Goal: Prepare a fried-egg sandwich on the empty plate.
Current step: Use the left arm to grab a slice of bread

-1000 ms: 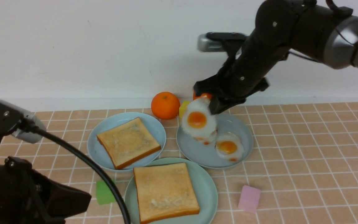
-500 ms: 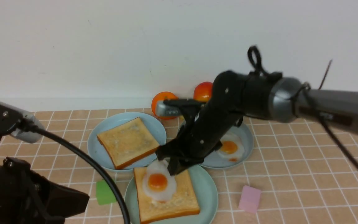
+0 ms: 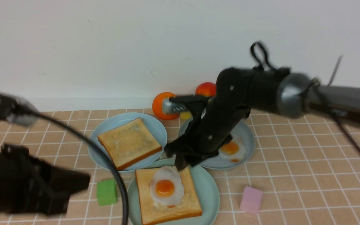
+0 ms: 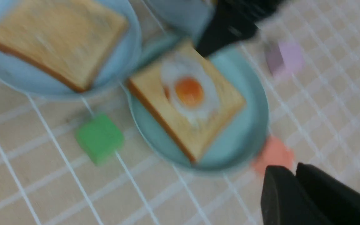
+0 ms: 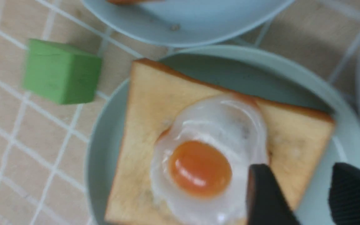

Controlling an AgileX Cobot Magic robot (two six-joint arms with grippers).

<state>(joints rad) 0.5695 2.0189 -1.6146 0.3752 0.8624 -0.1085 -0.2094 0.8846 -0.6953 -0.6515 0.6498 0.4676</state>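
The pale mint-green plate (image 3: 209, 187) sits at the front and holds a toast slice (image 3: 145, 206) with a fried egg (image 3: 166, 189) lying on top. My right gripper (image 3: 180, 165) hovers just behind the egg. In the right wrist view this gripper (image 5: 300, 168) is open, and only toast and plate show between its fingers. A second toast slice (image 3: 129, 143) lies on the sky-blue plate (image 3: 155, 125). My left gripper (image 4: 294, 168) hangs shut and empty over the tiles near the mint-green plate (image 4: 245, 137).
The grey-blue plate (image 3: 245, 134) holds another fried egg (image 3: 231, 148). An orange (image 3: 158, 109) and a red fruit (image 3: 206, 89) sit by the wall. A green cube (image 3: 107, 192), a pink cube (image 3: 251, 199) and a salmon block (image 4: 273, 154) lie on the tiles.
My right gripper carried a fried egg from the grey-blue plate onto the front toast, then opened and let it go. The left arm has shifted slightly and looks blurred.
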